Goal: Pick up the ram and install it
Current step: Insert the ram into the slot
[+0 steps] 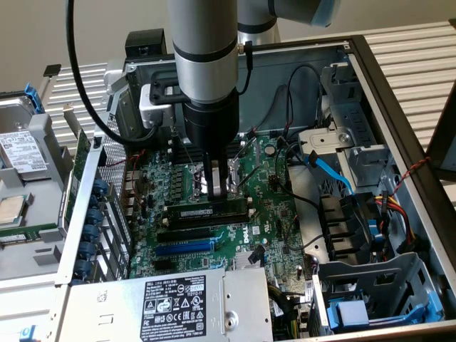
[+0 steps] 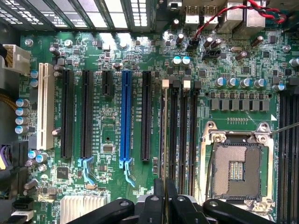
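The arm point(image 1: 205, 64) hangs straight down into the open computer case point(image 1: 399, 92). Its gripper point(image 1: 219, 189) is almost closed, pinching the top edge of the ram point(image 1: 206, 212). The ram stands on edge among the black memory slots point(image 2: 183, 135), beside the CPU socket point(image 2: 233, 170).

Thin green white-labelled ram point(image 1: 208, 212), upright on edge in a black memory slot point(image 1: 247, 211).

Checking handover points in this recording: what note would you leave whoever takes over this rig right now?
The long, thin green circuit-board ram stick with a white label stands on edge among the long black plastic memory slots.
The gripper is shut and hangs right by the ram; contact cannot be told.
Done: ram picked up and brought to the slots.
Left: full seating is not confirmed.
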Available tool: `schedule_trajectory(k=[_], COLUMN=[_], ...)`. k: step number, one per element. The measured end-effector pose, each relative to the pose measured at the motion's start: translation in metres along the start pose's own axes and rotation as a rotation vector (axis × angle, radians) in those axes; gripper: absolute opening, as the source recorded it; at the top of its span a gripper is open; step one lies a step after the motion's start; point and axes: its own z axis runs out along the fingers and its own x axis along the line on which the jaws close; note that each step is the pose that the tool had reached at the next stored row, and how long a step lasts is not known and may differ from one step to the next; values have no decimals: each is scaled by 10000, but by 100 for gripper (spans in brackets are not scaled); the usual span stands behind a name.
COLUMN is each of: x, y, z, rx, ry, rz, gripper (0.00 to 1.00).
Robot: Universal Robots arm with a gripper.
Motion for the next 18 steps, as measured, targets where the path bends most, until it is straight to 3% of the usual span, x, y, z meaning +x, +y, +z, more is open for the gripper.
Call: schedule_trajectory(k=[18], x=[0], y=[2], z=[7], rx=[8], ry=[1], rz=[55], gripper=[13])
